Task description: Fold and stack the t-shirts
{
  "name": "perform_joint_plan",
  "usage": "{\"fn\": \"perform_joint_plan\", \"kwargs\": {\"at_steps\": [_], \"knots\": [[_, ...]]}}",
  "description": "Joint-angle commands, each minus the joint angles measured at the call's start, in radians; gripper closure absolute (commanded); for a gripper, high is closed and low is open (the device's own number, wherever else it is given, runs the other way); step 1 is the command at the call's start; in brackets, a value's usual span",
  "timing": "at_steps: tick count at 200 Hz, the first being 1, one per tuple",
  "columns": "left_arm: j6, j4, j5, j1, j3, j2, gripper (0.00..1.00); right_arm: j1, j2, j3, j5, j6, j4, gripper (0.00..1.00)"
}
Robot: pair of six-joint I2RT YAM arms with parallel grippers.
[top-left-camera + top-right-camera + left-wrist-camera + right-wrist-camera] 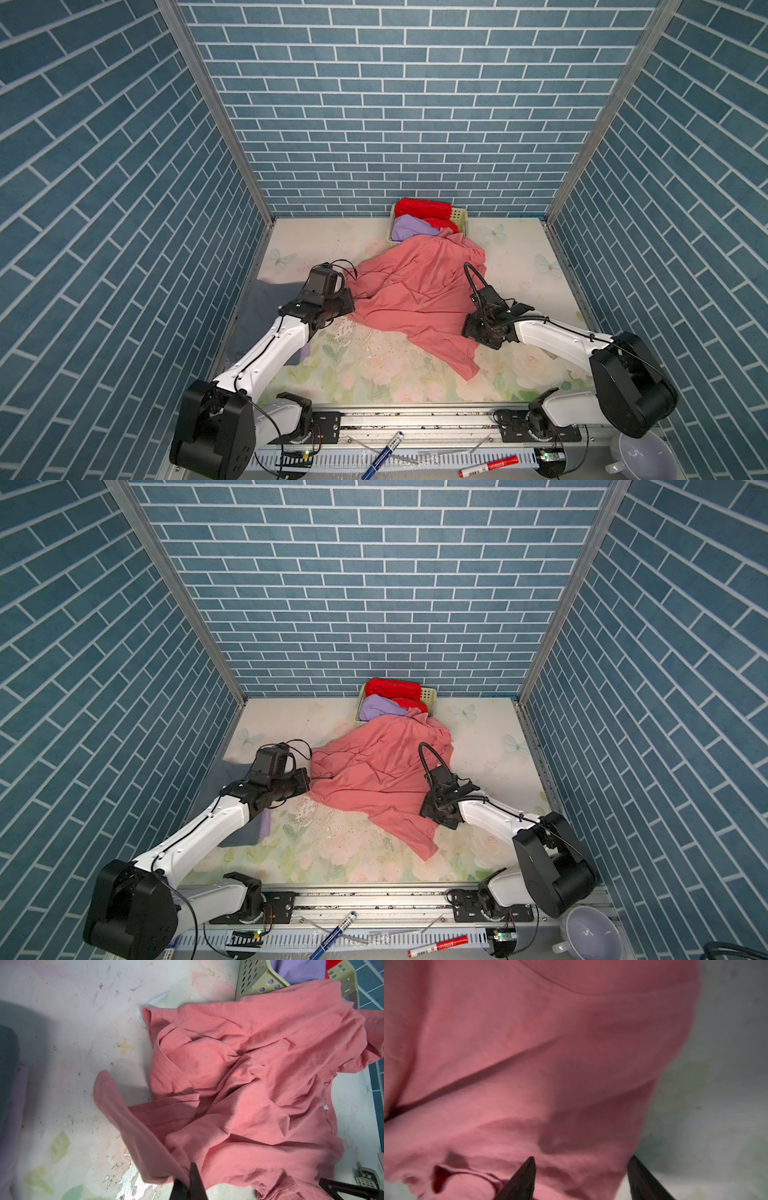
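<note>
Left gripper point(188, 1178) is clamped on a fold of the pink shirt point(259, 1084), lifting it off the table. Right gripper point(582, 1159) hangs over the shirt's edge, jaws apart.

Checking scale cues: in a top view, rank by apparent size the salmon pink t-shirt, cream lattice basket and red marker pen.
1. salmon pink cloth t-shirt
2. cream plastic lattice basket, though far and partly covered
3. red marker pen, thin, though nearer the camera

We see a robot lab test cell: 3 brick-print wall panels point(374, 104) in aluminium framing point(217, 108), 2 white arms point(266, 353) on a rail point(415, 419), floral tabletop point(374, 374).
</note>
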Motion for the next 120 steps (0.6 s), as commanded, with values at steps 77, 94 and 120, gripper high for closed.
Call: {"fn": "perform_joint_plan", "kwargs": {"at_steps": [77,94,120], "knots": [[0.061,0.123,-0.024,0.002,0.175,0.229,1.0,-0.242,0.298,0.307,0.129,-0.124,0.105,0.96],[0.08,0.146,-0.01,0.006,0.255,0.306,1.0,-0.295,0.344,0.38,0.121,-0.177,0.106,0.97],[0.121,0.147,0.027,0.012,0.395,0.425,1.0,-0.328,0.422,0.493,0.096,-0.242,0.089,0.98]]}}
